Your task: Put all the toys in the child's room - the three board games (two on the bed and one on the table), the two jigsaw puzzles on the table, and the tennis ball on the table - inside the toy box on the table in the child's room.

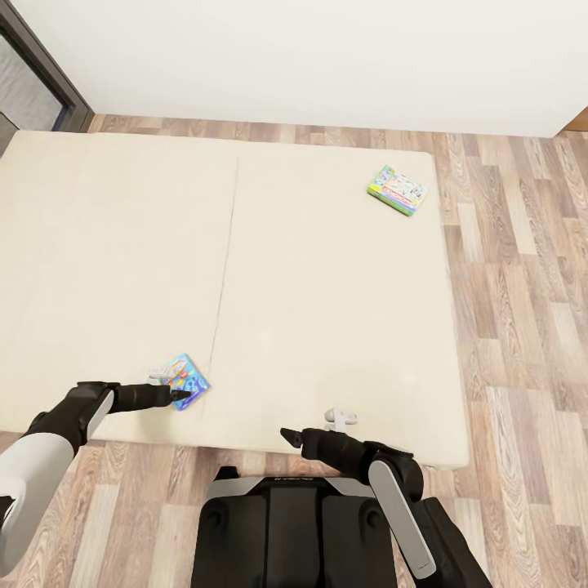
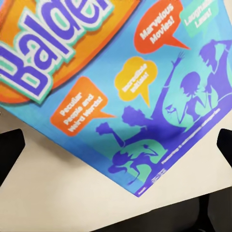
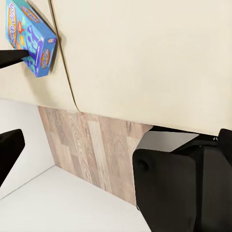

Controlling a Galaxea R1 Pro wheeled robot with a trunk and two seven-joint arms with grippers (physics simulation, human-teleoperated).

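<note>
The thin blue cartoon-lidded board game box [image 1: 184, 380] lies flat near the front edge of the wide beige bed [image 1: 327, 310], turned corner-on directly beneath the left tool [image 1: 181, 395], whose fingers stand wide and empty to either side of that corner. The right tool [image 1: 287, 434], also spread wide and empty, hangs near the bed's edge further off, and the pastel green-edged board game box [image 1: 398, 190] lies well apart towards the far right corner of the bed.

Wood-plank floor [image 1: 523, 269] meets a white wall [image 1: 327, 57].
</note>
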